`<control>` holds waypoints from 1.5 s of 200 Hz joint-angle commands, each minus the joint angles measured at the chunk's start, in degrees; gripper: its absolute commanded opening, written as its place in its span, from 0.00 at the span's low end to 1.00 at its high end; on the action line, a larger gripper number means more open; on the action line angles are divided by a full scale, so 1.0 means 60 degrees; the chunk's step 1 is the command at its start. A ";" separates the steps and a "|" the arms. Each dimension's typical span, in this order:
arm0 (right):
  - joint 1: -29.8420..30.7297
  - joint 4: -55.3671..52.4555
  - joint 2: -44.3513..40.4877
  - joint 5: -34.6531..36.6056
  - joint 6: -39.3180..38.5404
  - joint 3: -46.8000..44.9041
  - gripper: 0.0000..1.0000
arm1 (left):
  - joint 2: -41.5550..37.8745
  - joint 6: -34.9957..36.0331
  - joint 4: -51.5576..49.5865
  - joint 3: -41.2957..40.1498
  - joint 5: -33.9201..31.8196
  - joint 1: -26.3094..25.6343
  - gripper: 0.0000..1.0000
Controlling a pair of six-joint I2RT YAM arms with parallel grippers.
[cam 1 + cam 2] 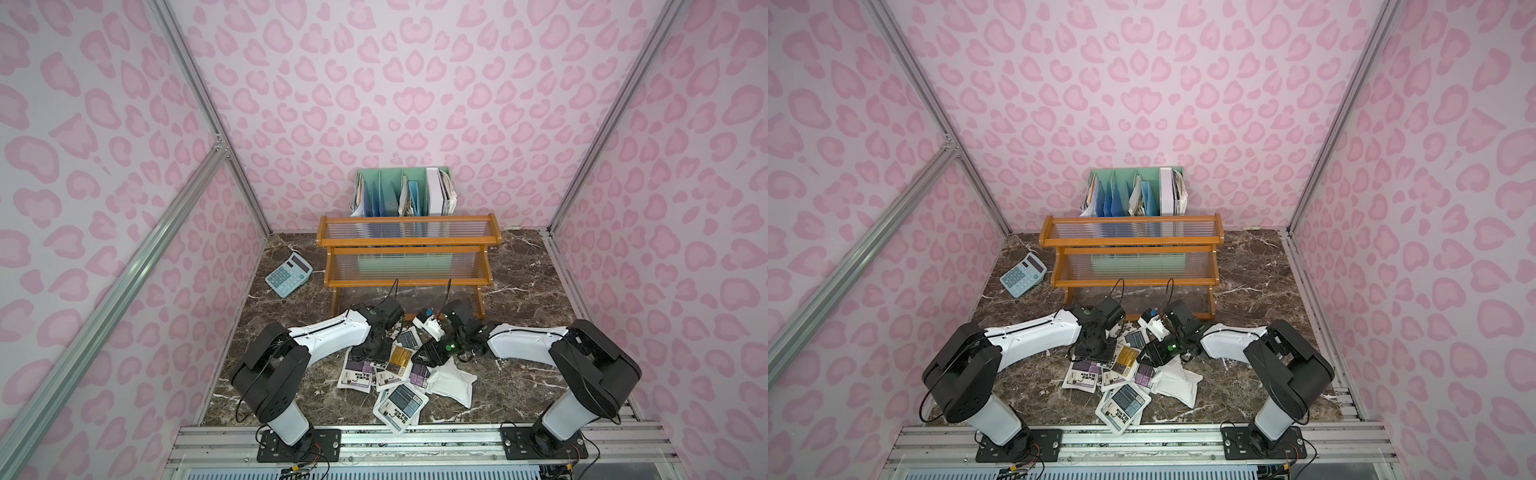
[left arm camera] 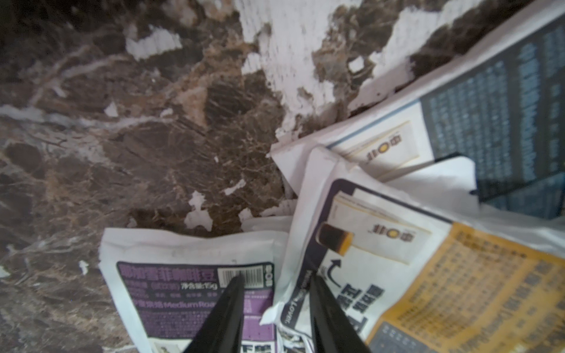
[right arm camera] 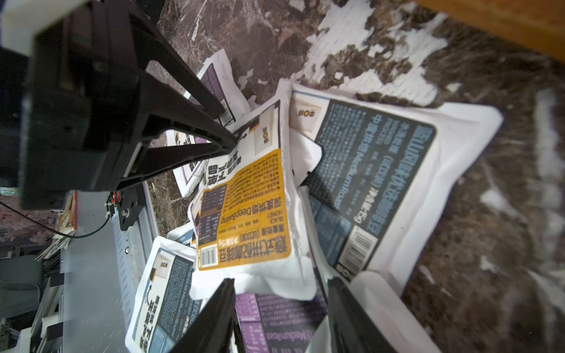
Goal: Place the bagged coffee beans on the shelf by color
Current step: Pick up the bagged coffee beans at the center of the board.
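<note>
While the shelf (image 1: 409, 240) tiers in view stand bare, nothing is sorted yet | coffee pouches (image 1: 401, 399) lie heaped on the table (image 1: 519, 291) before it | left tool (image 2: 275, 279) astride yellow pouch (image 2: 458, 290) edge, grip not possible to tell | right tool (image 3: 281, 282) with jaws apart above purple pouch (image 3: 275, 321)

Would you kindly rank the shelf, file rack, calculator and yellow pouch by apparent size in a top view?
1. shelf
2. file rack, partly hidden behind the shelf
3. calculator
4. yellow pouch, smallest
</note>
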 commanded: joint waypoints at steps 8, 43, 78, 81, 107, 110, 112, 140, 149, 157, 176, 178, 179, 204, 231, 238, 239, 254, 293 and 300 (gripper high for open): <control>-0.0127 -0.0090 0.0001 0.0338 -0.0296 0.0131 0.54 | 0.0173 0.0054 -0.0177 -0.0235 -0.0319 -0.0003 0.40; -0.0007 -0.0003 0.0380 -0.0016 -0.0394 0.0550 0.52 | 0.0193 0.0083 -0.0150 -0.0221 -0.0319 -0.0017 0.42; 0.0326 -0.0032 0.0842 -0.0251 -0.0500 0.0915 0.50 | 0.0149 0.0083 -0.0110 -0.0230 -0.0363 -0.0020 0.45; 0.0356 -0.0032 0.0863 -0.0249 -0.0501 0.0923 0.49 | 0.0139 0.0083 -0.0110 -0.0224 -0.0370 -0.0019 0.45; 0.0510 0.0203 0.1000 -0.0396 -0.0379 0.0910 0.46 | 0.0126 0.0084 -0.0085 -0.0192 -0.0407 -0.0021 0.45; 0.0514 0.0238 0.1011 -0.0407 -0.0352 0.0889 0.43 | 0.0120 0.0102 -0.0083 -0.0186 -0.0401 -0.0027 0.45; 0.0526 0.0281 0.1003 -0.0428 -0.0343 0.0875 0.42 | 0.0119 0.0106 -0.0075 -0.0184 -0.0400 -0.0020 0.45; 0.0518 0.0514 0.0962 -0.0464 -0.0150 0.0835 0.09 | 0.0127 0.0085 -0.0077 -0.0177 -0.0479 -0.0014 0.45; 0.0516 0.0523 0.0868 -0.0347 -0.0160 0.0787 0.03 | 0.0095 0.0051 -0.0076 -0.0179 -0.0579 -0.0023 0.46; 0.0515 0.0525 0.0767 -0.0268 -0.0213 0.0720 0.00 | 0.0052 -0.0035 -0.0142 -0.0145 -0.0778 -0.0023 0.47; 0.0452 0.0425 0.0434 -0.0037 -0.0291 0.0565 0.00 | -0.0207 -0.0421 -0.0344 -0.0063 -0.1741 -0.0027 0.55; 0.0430 0.0383 0.0379 -0.0039 -0.0302 0.0545 0.00 | -0.0256 -0.0475 -0.0356 -0.0055 -0.1874 -0.0016 0.56; 0.0429 0.0366 0.0360 -0.0027 -0.0306 0.0530 0.00 | -0.0281 -0.0504 -0.0368 -0.0046 -0.1943 -0.0022 0.56; 0.0109 0.0004 -0.0347 0.0102 -0.0423 0.0358 0.00 | -0.1004 -0.1467 -0.0406 -0.0069 -0.3560 0.0006 0.63; -0.0257 -0.0373 -0.1143 0.0107 -0.0731 0.0355 0.00 | -0.1505 -0.2335 -0.0373 -0.0021 -0.4231 0.0078 0.64; -0.0269 -0.0558 -0.1258 0.0131 -0.0848 0.0475 0.00 | -0.1600 -0.2487 -0.0370 -0.0013 -0.4239 0.0103 0.63; -0.0265 -0.0580 -0.1279 0.0131 -0.0858 0.0502 0.00 | -0.1605 -0.2498 -0.0360 -0.0011 -0.4238 0.0111 0.63; -0.0233 -0.0970 -0.1434 -0.0030 -0.1006 0.0929 0.00 | -0.1741 -0.2524 -0.0375 0.0011 -0.4297 0.0153 0.63; 0.0076 -0.1683 -0.1960 -0.0363 -0.1270 0.2471 0.00 | -0.2487 -0.2742 -0.0721 -0.0147 -0.4669 0.0385 0.63; 0.0075 -0.1782 -0.2057 -0.0389 -0.1248 0.2762 0.00 | -0.2693 -0.2787 -0.0724 -0.0244 -0.4681 0.0434 0.63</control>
